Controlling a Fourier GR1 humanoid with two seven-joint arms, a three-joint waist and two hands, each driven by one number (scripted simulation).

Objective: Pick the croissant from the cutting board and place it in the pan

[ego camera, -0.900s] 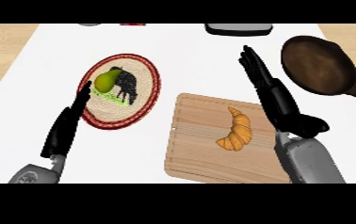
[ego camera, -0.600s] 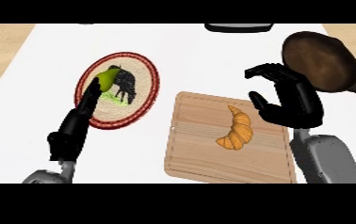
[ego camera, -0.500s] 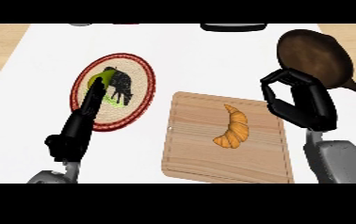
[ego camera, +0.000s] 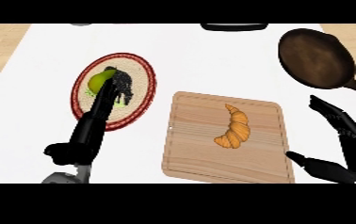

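The croissant [ego camera: 233, 127] lies a little right of the middle of the cutting board [ego camera: 195, 157], in the lower centre of the frame, untouched. The right hand [ego camera: 332, 142] shows at the lower right edge, just off the board's right side, its fingers [ego camera: 327, 108] spread wide and its thumb well apart from them — released, grasping nothing. The left hand [ego camera: 94, 124] stretches from the lower left up over the plate [ego camera: 142, 96], fingers straight and holding nothing; it looks to be resting.

The step in hand is the reach. To do it well, the right hand should likely come in over the croissant from the right, settle the fingers on one long side and the thumb on the other, close round the thick middle rather than a tapered tip, then lift clear before swinging up to the pan [ego camera: 316, 58] at the upper right.

By count: one croissant, one cutting board, one pan, one plate — it carries a green fruit [ego camera: 97, 80], and the dark shape is an animal picture printed on it. All sit on the white desk [ego camera: 208, 58].
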